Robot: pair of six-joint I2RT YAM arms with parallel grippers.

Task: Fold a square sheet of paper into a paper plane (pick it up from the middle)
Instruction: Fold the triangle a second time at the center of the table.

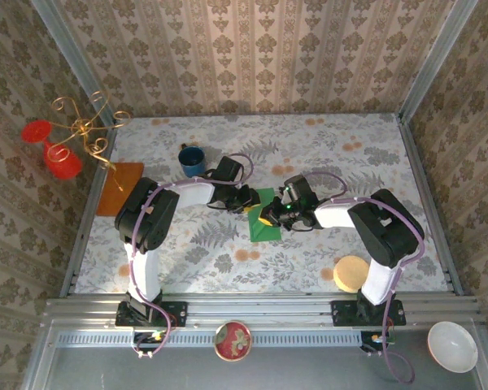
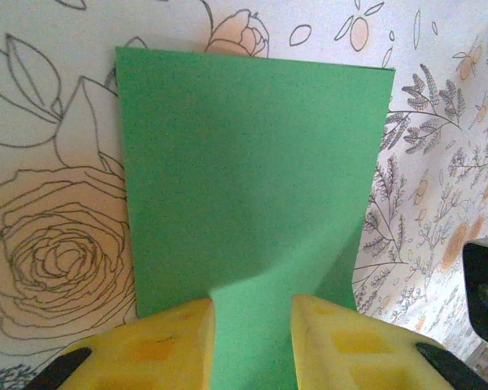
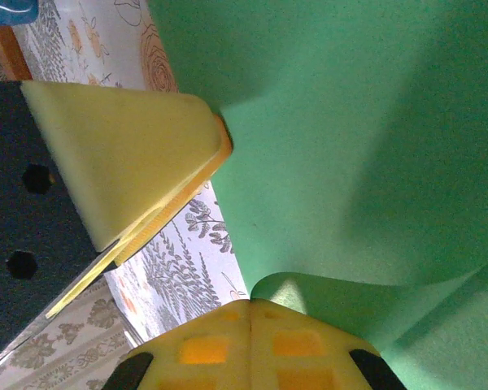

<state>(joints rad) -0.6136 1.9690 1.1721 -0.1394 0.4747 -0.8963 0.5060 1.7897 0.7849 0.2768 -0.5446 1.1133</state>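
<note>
You're on the first fold: your right gripper (image 3: 250, 325), in from 3 o'clock, pinches the green square sheet of paper (image 1: 264, 227) at the middle of the bench (image 1: 333, 166). Your left gripper (image 2: 252, 341) stands narrowly parted astride it. Next, align the edges before creasing.

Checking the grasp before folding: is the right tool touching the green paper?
Touching. The right wrist view shows the right tool shut on a raised curl of the square sheet of paper.
</note>
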